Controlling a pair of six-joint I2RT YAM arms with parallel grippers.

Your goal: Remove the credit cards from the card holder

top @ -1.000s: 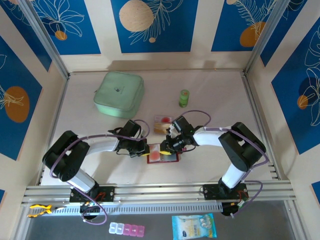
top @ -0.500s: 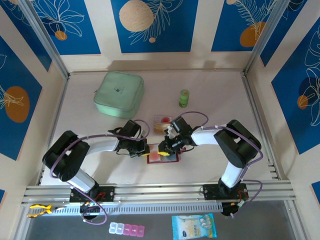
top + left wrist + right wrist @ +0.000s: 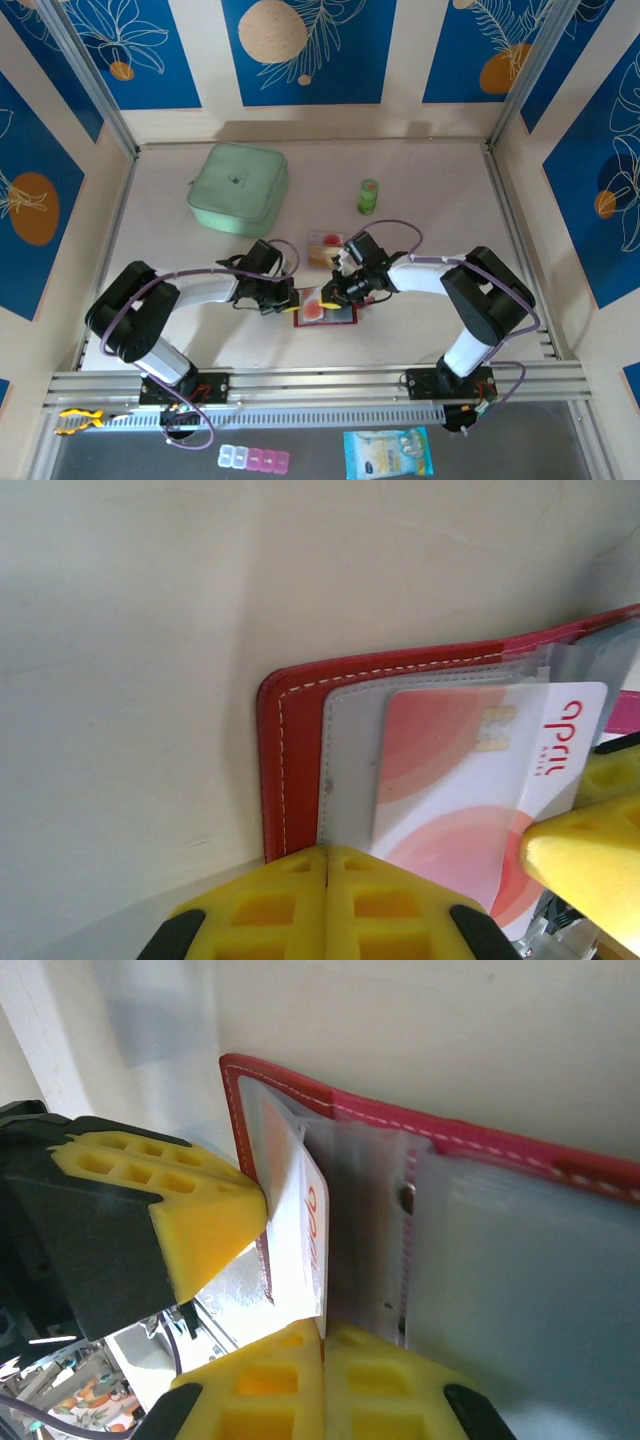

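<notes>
The red card holder [image 3: 341,317] lies open on the table, grey inside up, between the two arms. A red-and-white credit card [image 3: 470,780] sticks partway out of its clear pocket [image 3: 350,770]. My right gripper [image 3: 325,1338] is shut on that card's edge [image 3: 300,1225], which stands tilted up off the card holder [image 3: 500,1150]. My left gripper [image 3: 327,865] is shut, its tips pressing on the card holder's red edge [image 3: 290,750]. From above, the left gripper [image 3: 291,298] and right gripper [image 3: 332,293] meet over the wallet. Tan and orange cards [image 3: 325,245] lie just behind it.
A large pale-green pouch [image 3: 238,188] sits at the back left and a small green bottle [image 3: 369,196] at the back right. A pill box [image 3: 253,458] and a blue packet [image 3: 388,452] lie in front of the rail.
The right arm shifted slightly left, then back right, and closed on the red-and-white card. The left arm and the card holder stayed put.
</notes>
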